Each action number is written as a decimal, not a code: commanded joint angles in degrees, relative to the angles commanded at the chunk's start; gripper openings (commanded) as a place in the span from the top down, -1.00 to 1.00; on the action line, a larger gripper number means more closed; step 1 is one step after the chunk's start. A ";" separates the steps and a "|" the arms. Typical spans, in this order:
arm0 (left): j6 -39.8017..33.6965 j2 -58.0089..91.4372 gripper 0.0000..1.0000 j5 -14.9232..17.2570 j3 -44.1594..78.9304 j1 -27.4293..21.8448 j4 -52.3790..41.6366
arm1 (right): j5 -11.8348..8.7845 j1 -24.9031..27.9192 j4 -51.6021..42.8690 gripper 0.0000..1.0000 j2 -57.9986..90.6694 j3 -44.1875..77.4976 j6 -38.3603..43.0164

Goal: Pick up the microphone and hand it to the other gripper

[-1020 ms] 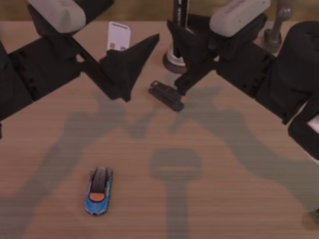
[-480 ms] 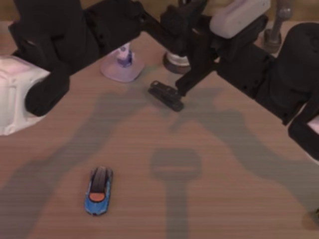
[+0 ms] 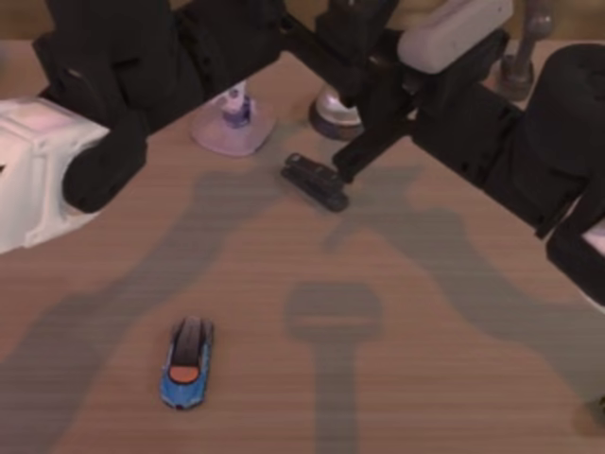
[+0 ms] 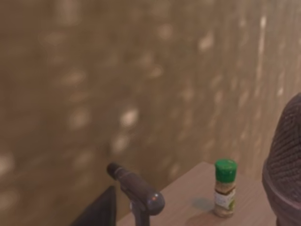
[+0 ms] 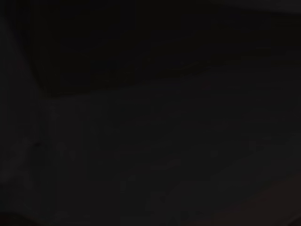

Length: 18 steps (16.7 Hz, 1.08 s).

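Two claws crowded the far middle of the bench (image 3: 397, 312): the left claw (image 3: 345, 24), stretched across from its own side, and the right claw (image 3: 364, 95). The microphone (image 3: 333, 109) stood between them, its silver base showing just under the crossing arms and its handle hidden, so its long axis could not be read. Its mesh head loomed large in the left wrist view, so I judged the left claw right beside it. I could not tell whether either claw was spread or pinching, and the right wrist view was dark.
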 joint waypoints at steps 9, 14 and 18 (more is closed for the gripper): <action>0.00 0.00 0.66 0.00 0.00 0.00 0.00 | 0.00 0.00 0.00 1.00 0.00 0.00 0.00; 0.00 0.00 1.00 0.00 0.00 0.00 0.00 | 0.00 0.00 0.00 1.00 0.00 0.00 0.00; 0.00 0.00 1.00 0.00 0.00 0.00 0.00 | 0.00 0.00 0.00 1.00 0.00 0.00 0.00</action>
